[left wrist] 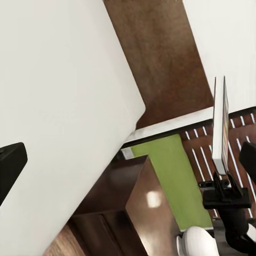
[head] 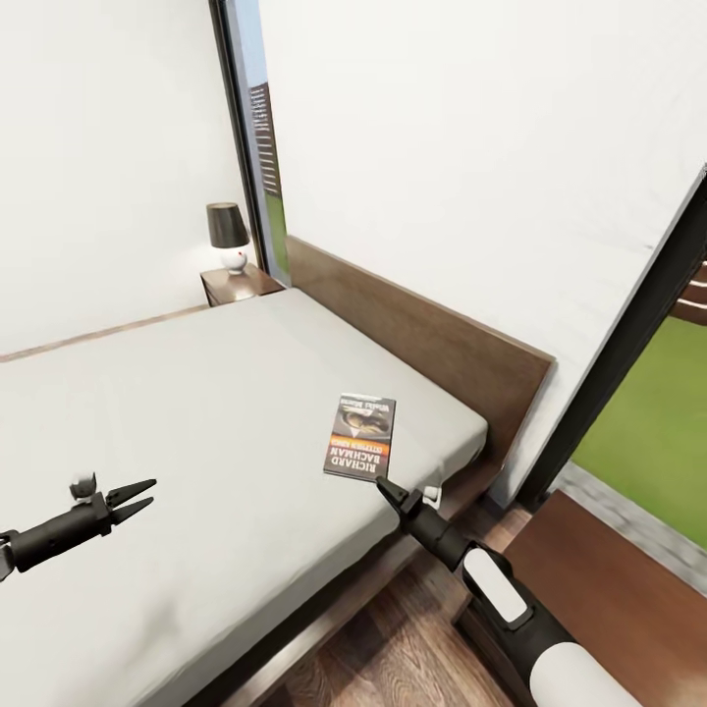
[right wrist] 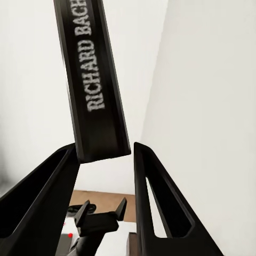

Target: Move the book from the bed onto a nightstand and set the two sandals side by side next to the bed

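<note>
The book [head: 359,435], a dark paperback with an orange band, hangs just above the grey mattress of the bed [head: 196,412] near the headboard. My right gripper [head: 386,486] is shut on its near edge; in the right wrist view the spine [right wrist: 93,80] reading "RICHARD BACH" runs out from between the fingers [right wrist: 160,202]. The left wrist view has the book [left wrist: 220,128] edge-on, off the mattress. My left gripper [head: 137,498] hovers open over the mattress, far left of the book. One nightstand [head: 241,283] stands in the far corner. The sandals are out of view.
A black-shaded lamp [head: 227,236] sits on the far nightstand. A glossy dark-brown cabinet top [head: 609,579] lies right of the bed's head, under my right arm. Tall dark-framed windows [head: 628,353] flank the headboard [head: 422,344]. Wood-plank floor [head: 393,648] runs along the bed's near side.
</note>
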